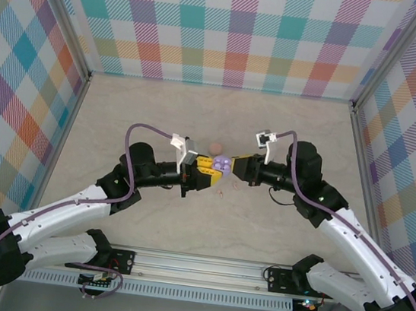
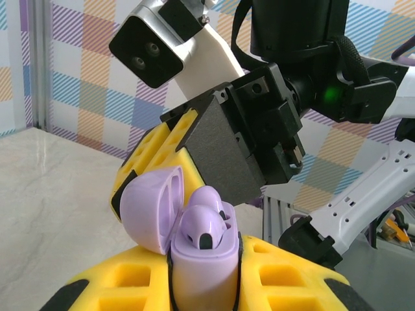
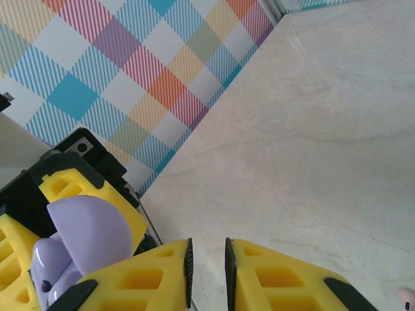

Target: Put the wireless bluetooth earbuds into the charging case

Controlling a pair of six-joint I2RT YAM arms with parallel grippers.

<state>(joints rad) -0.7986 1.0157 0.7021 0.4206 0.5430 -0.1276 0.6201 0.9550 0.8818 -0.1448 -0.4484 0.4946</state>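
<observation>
Two arms meet tip to tip over the middle of the counter (image 1: 289,120). The left tool (image 2: 204,285) is clamped on the purple charging case (image 2: 194,256), which stands upright with its lid (image 2: 152,207) swung open. The right tool (image 3: 207,253) is just beside the case, its fingers nearly together with nothing seen between them. A pale round disc (image 1: 215,149) lies on the counter just behind the tools. Purple earbuds (image 2: 202,227) sit in the case, close to the right tool's tips.

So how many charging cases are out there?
2. The purple case, open, is gripped in the left hand; a pinkish case sits on the table just beyond it. More may be hidden.
</observation>
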